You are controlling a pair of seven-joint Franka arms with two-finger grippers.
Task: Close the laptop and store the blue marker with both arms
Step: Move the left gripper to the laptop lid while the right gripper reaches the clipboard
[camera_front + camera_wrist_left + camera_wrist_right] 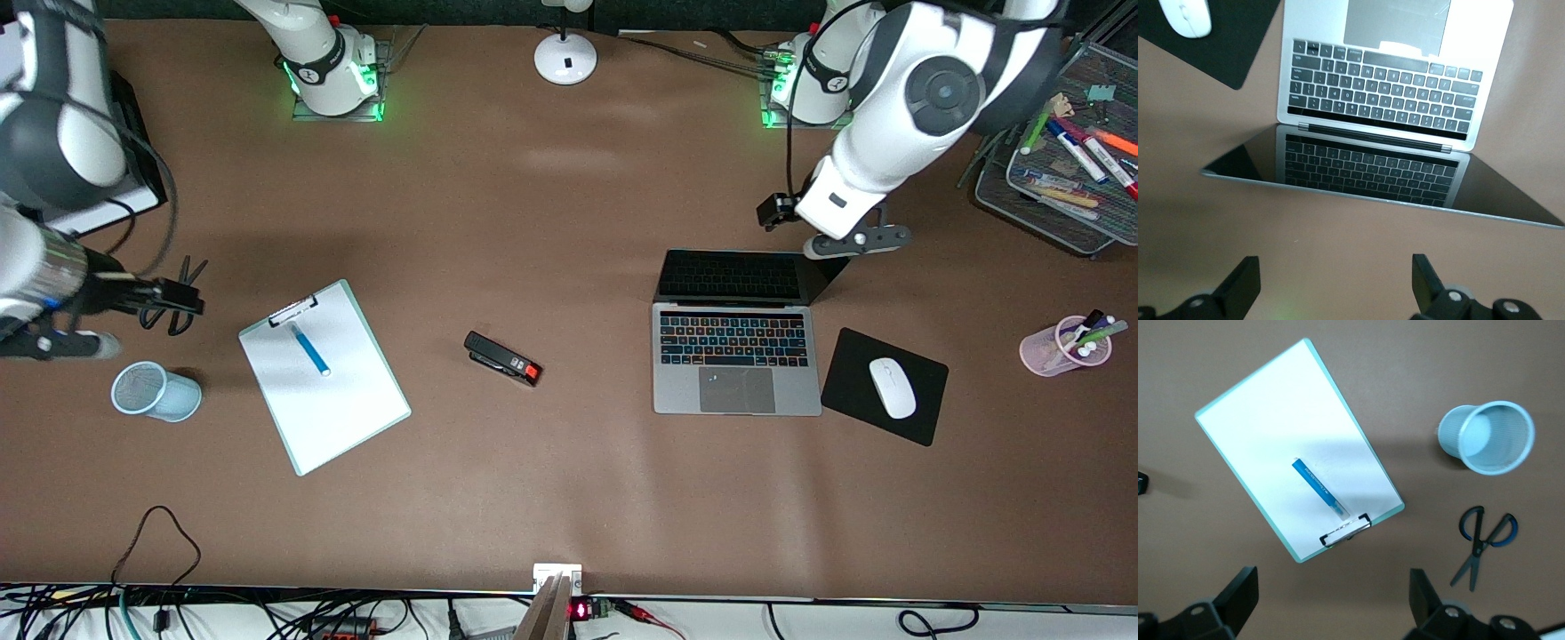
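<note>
Here the left claw (pixel 1331 287) hangs spread wide above the open silver-grey laptop's (pixel 736 356) lid while the right claw (pixel 1331 603), equally wide, hovers over the clipboard-borne short bright-blue marker (pixel 1319 488).

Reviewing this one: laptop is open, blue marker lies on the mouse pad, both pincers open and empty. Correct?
Not quite. The blue marker lies on the clipboard, not the mouse pad; the front view and right wrist view show it. The rest holds: the laptop is open, and the left pincer and right pincer are open and empty.
</note>
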